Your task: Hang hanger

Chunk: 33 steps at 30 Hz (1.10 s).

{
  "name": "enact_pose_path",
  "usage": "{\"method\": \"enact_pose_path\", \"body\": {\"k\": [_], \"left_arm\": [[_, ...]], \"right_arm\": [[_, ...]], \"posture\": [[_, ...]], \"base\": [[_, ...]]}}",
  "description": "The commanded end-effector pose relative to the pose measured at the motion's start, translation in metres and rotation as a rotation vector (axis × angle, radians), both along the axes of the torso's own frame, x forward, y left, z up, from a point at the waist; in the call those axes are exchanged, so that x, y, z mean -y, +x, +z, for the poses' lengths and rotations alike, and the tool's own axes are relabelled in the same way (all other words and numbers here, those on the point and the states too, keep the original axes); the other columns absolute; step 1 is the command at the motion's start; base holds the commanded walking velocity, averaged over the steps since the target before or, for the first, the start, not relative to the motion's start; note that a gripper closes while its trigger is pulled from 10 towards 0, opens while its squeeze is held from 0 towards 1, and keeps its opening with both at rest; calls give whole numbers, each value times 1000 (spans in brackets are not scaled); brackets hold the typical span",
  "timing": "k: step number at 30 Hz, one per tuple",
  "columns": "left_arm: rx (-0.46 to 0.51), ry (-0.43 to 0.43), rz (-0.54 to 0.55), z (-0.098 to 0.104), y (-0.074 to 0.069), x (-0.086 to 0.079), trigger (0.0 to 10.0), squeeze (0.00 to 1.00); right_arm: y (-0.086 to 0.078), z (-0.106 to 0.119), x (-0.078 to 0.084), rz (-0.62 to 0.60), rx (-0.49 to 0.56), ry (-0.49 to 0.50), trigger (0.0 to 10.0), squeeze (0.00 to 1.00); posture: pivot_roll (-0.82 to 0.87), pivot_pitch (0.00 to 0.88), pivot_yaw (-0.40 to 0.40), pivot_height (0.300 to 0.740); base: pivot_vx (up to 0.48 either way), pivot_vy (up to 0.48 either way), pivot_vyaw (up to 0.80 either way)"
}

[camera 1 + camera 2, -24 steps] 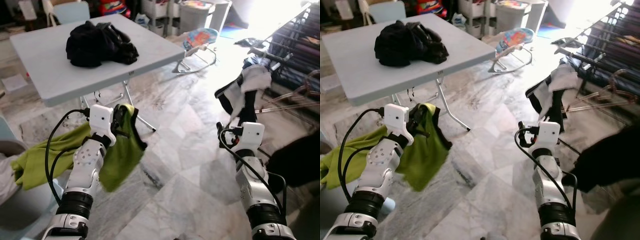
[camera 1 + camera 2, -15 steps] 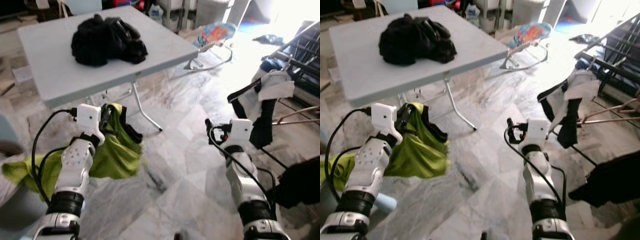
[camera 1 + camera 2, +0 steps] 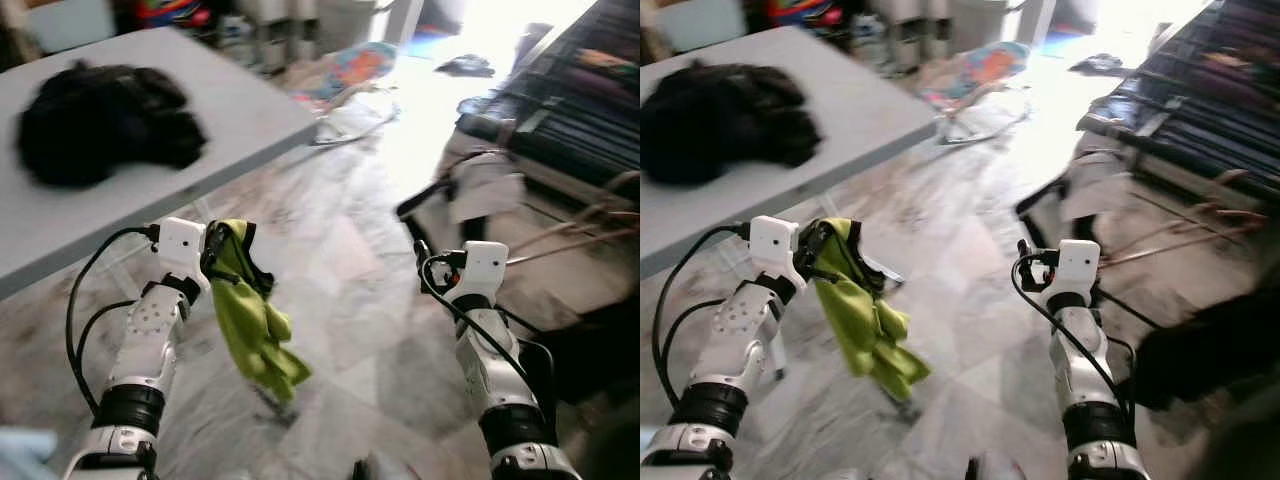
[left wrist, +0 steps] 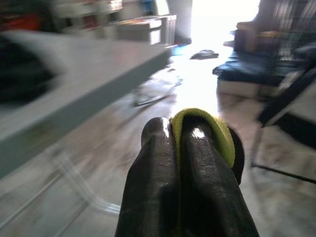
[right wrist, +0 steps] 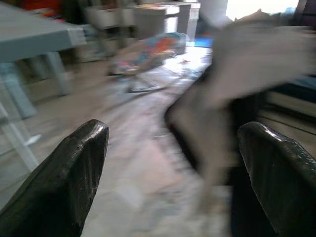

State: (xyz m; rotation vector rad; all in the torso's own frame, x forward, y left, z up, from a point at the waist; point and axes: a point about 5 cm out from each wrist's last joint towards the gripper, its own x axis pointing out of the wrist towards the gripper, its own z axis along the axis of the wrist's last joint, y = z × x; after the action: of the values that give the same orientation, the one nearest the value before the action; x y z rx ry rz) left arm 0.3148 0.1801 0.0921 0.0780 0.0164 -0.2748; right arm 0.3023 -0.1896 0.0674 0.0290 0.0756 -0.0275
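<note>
- One green garment hangs pinched between our left gripper's [image 3: 222, 250] closed fingers, over the floor beside the table [image 3: 230, 100].
- Our right gripper [image 5: 173, 173] rides empty, jaws wide.
- We should hold firm and approach the drying rack [image 3: 560, 90] slowly.

Lime-green garment [image 3: 252, 325]; black trim visible at the top and along the side nearest the right arm. Held up in the air over marble floor, beside the table edge. Garment hangs down in bunched folds, lower end free. In left wrist view, green fabric is clamped between the fingers [image 4: 158, 168] and wraps over the right fingertip.
</note>
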Motion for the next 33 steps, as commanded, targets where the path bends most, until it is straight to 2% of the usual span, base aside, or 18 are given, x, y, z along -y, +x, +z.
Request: {"method": "enact_pose_path", "body": {"k": [1,6,15,26,33], "left_arm": [[7,-4,-47,3,4,13,10000,0],[-30,23,-69,-1,4,8,10000,0],[-29,45,-83,0,5,6,10000,0],[-73,72,-84,-17,-6,4,10000,0],[-48,88,-112,-13,-5,9,10000,0]], "right_arm": [[-2,1,11,-35,-6,-9,10000,0],[-2,0,11,-36,-9,-9,10000,0],[-4,-1,10,-37,-14,-11,10000,0],[-10,-8,11,-47,-34,-14,10000,0],[-3,0,8,-45,-3,-15,10000,0]], "posture": [[-77,0,-35,740],[-78,0,-34,740],[-76,0,-34,740],[-78,0,-27,740],[-82,0,-24,740]], "base": [[330,349,-800],[167,409,-800],[0,465,-800],[0,424,-800],[0,0,-232]]}}
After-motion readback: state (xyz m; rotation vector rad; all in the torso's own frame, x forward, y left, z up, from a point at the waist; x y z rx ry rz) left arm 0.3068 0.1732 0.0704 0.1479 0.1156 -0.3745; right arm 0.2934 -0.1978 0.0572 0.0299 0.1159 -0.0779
